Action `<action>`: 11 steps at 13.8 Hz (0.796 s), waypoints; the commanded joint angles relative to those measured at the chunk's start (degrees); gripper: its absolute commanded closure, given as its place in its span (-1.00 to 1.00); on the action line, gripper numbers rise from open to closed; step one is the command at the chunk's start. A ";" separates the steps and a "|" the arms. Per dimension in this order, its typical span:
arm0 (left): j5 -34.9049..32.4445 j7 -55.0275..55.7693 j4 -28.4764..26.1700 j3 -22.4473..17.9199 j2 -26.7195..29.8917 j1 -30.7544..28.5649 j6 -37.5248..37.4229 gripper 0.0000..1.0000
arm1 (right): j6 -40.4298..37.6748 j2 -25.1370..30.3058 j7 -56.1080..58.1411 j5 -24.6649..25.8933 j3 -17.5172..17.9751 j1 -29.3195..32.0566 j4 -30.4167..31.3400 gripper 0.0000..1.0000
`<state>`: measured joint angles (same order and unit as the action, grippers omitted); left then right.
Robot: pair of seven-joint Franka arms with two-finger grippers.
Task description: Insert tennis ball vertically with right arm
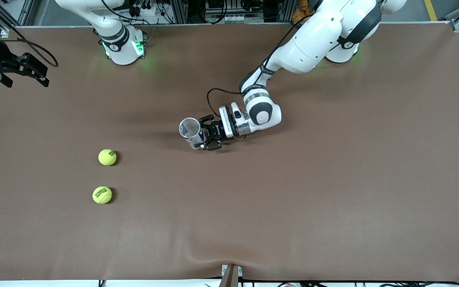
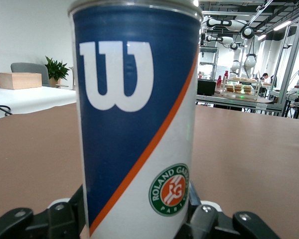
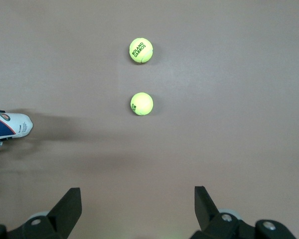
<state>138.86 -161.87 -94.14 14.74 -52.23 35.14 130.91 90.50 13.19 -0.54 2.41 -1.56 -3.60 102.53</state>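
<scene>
Left gripper [image 1: 207, 137] low, clamping upright can [image 1: 191, 133], right gripper [image 3: 137, 209] raised, fingers spread

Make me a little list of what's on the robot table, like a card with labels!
can: Wilson tennis ball can, upright, top open, mid-table
left gripper: shut on the can's lower part
balls: two yellow tennis balls, apart, toward the right arm's end
farther ball
nearer ball, closer to the front camera
right gripper: open, holding nothing, looking down on both balls
table: brown mat
</scene>
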 commanded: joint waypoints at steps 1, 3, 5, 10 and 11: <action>3.70 -17.61 -1.66 1.08 0.12 -0.51 0.93 -0.50 | -0.41 0.43 0.63 -0.74 -0.28 0.34 0.56 -1.00; 3.70 -17.69 -1.66 1.08 0.03 -0.51 0.93 -0.50 | -0.16 0.34 0.63 -0.74 -0.37 0.43 0.65 -1.00; 3.70 -17.61 -1.66 1.08 0.11 -0.51 0.93 -0.49 | 0.20 0.17 0.63 -0.74 -0.37 0.43 0.83 -1.00; 3.70 -17.69 -1.66 1.08 0.03 -0.51 0.93 -0.49 | 0.29 0.43 0.63 -0.74 -0.37 0.52 1.62 -1.00; 3.70 -17.69 -1.66 1.08 0.03 -0.51 0.93 -0.49 | 0.37 0.43 0.71 -0.74 -0.37 0.52 1.71 -1.00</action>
<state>138.86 -161.87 -94.14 14.74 -52.23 35.14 130.91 90.35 13.06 -0.54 2.41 -1.98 -3.59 103.38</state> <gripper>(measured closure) 0.251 0.000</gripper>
